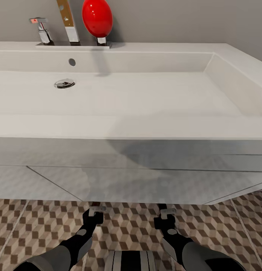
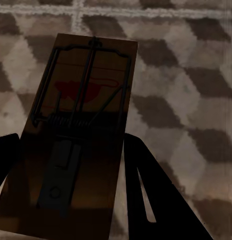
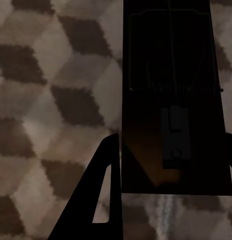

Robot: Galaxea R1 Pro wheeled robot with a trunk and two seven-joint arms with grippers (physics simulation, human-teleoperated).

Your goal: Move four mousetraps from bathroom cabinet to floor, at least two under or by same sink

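Both my arms reach low toward the front underside of the wide white sink [image 1: 146, 128], above the cube-patterned bathroom floor [image 1: 32, 226]. My left gripper [image 1: 96, 210] is shut on a brown wooden mousetrap [image 2: 80, 125], which sits between the dark fingers [image 2: 151, 195] with its wire parts facing the camera. My right gripper [image 1: 167, 213] is shut on a second mousetrap [image 3: 173, 90], with one finger [image 3: 103, 195] at its side. Both traps hang close over the floor tiles [image 2: 196, 100]. The cabinet is out of view.
The sink's front edge overhangs both grippers and hides their tips in the head view. A chrome tap [image 1: 42, 32], a drain [image 1: 64, 83] and a red egg-shaped object [image 1: 97, 17] are at the basin's back left. Open tiled floor [image 1: 229, 226] lies to either side.
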